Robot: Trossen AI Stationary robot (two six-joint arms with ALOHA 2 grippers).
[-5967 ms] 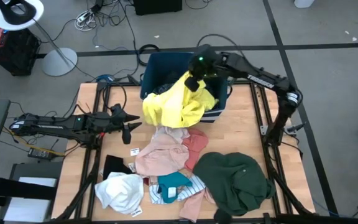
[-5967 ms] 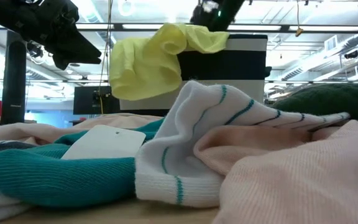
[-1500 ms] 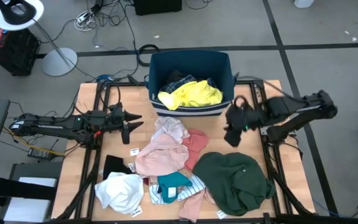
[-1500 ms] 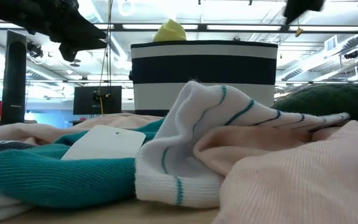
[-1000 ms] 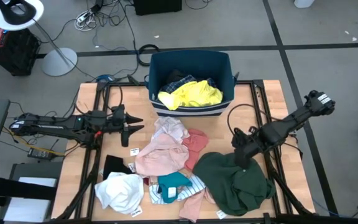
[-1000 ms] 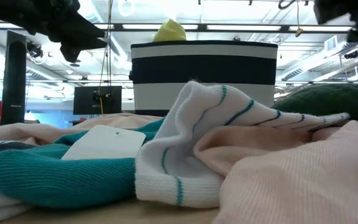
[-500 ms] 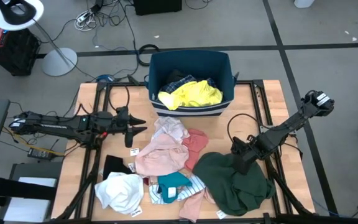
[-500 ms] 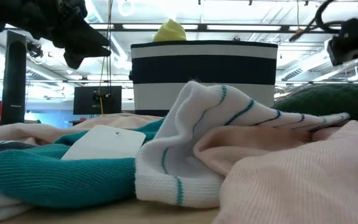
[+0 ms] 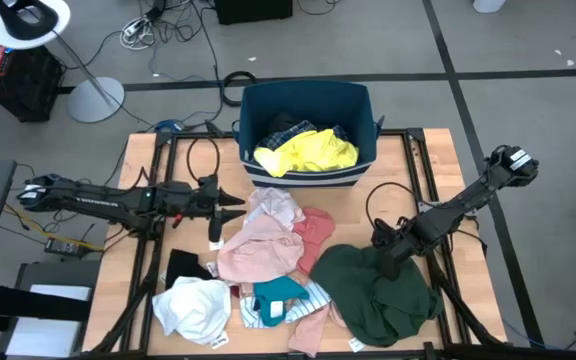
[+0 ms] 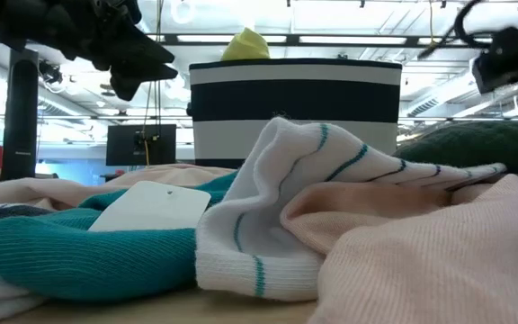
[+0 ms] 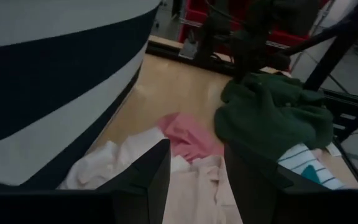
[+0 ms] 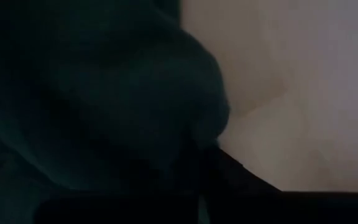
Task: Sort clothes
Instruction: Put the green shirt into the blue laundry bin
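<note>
Now the right claw (image 9: 386, 243) is clamped on the upper edge of the green garment (image 9: 383, 290), which lies on the bench's right side; it should lift high so the bulky cloth clears the bin (image 9: 306, 100) rim. Meanwhile the left claw (image 9: 230, 205) hovers apart by the pink pile (image 9: 260, 250).

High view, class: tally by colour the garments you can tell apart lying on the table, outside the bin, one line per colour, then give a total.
Dark green garment: 1
Pink garments: 3
Teal garment: 1
White garments: 2
Black garment: 1
Striped garment: 1
Total: 9 told apart; overlapping folds may hide more.
</note>
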